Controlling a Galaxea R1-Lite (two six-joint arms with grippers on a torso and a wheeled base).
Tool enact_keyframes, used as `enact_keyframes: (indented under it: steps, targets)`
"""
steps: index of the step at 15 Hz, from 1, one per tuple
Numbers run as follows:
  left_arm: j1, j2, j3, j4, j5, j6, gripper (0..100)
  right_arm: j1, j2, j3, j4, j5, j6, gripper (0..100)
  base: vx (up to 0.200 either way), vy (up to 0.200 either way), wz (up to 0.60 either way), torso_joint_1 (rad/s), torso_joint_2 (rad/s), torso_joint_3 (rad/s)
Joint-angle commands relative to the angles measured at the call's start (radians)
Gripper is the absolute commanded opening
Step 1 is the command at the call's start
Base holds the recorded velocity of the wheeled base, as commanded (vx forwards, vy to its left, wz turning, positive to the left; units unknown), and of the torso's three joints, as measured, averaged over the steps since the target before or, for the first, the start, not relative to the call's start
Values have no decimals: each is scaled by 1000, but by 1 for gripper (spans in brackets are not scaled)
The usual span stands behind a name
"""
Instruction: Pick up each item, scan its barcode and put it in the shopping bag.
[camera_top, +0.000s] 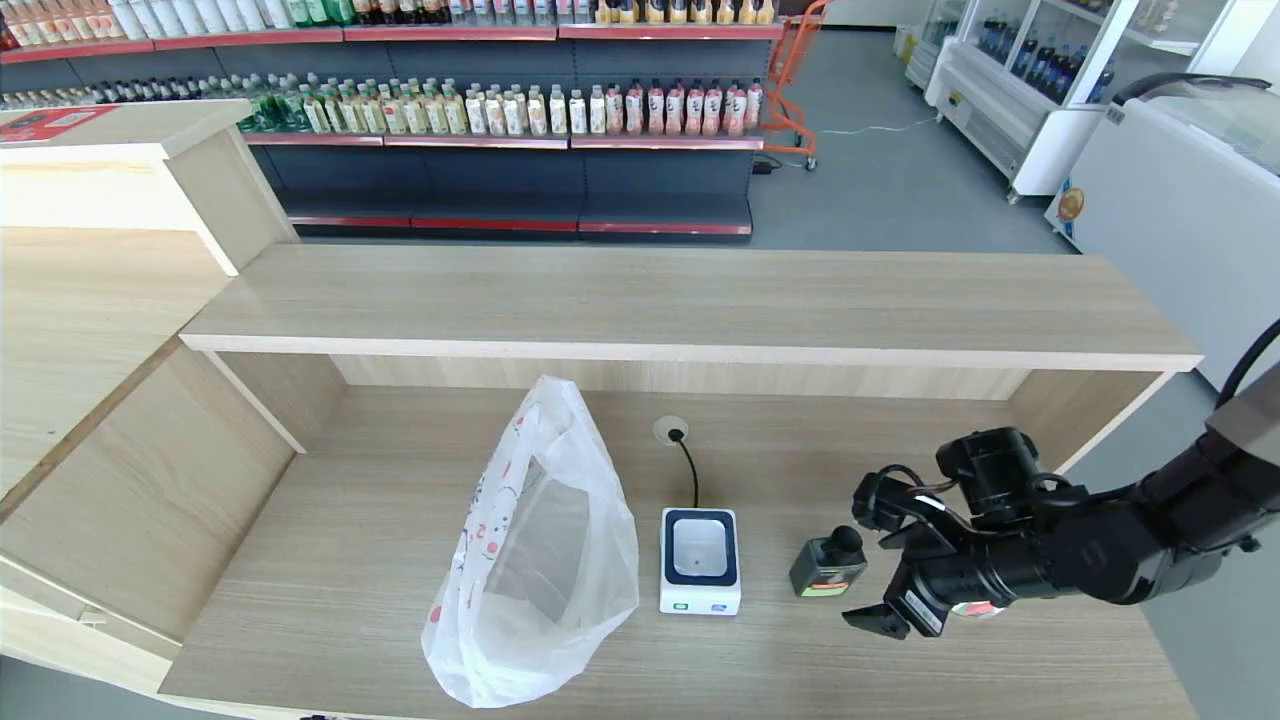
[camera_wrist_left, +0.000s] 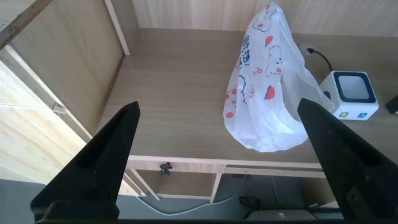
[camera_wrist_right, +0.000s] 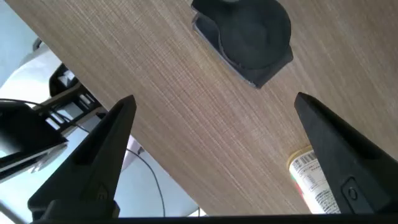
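**Head view.** Shopping bag (camera_top: 530, 560): stood open on the counter (camera_top: 330, 600). Scanner (camera_top: 700, 560): set just beside the bag, its cable (camera_top: 690, 470) led to the rear. Dark bottle (camera_top: 828, 568): stood upright near the scanner, on the side away from the bag. Right gripper (camera_top: 868, 560): held just beside the bottle, released, nothing grasped. The forearm is laid low and nearly level over the counter, brought in from the robot's right.

The step in hand is judged to be the pick-up of the bottle, which is not yet gripped. The jaws are best centred on the body below the cap and closed squarely, so that the bottle is not tipped. The label is best left uncovered for the scanner.

**Left wrist view.** Left gripper (camera_wrist_left: 217, 106): spread wide, empty. It is held back over the counter's near edge, well apart from the bag, with bag and scanner seen ahead.

**Right wrist view.** The bottle is seen from above, beyond the spread fingertips and apart from them. Labelled container (camera_wrist_right: 311, 180): lies on the counter close beside one finger, its barcode turned outward.
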Motion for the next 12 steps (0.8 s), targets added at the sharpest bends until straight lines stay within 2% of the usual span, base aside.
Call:
enact_keyframes:
  steps: [1, 12]
  targets:
    - [0, 0, 0, 0, 0, 0, 100, 6, 92, -47, -38, 0, -40, 100, 0, 0, 0, 0, 0, 0]
    - [0, 0, 0, 0, 0, 0, 100, 102, 260, -237, -90, 6, -47, 100, 0, 0, 0, 0, 0, 0]
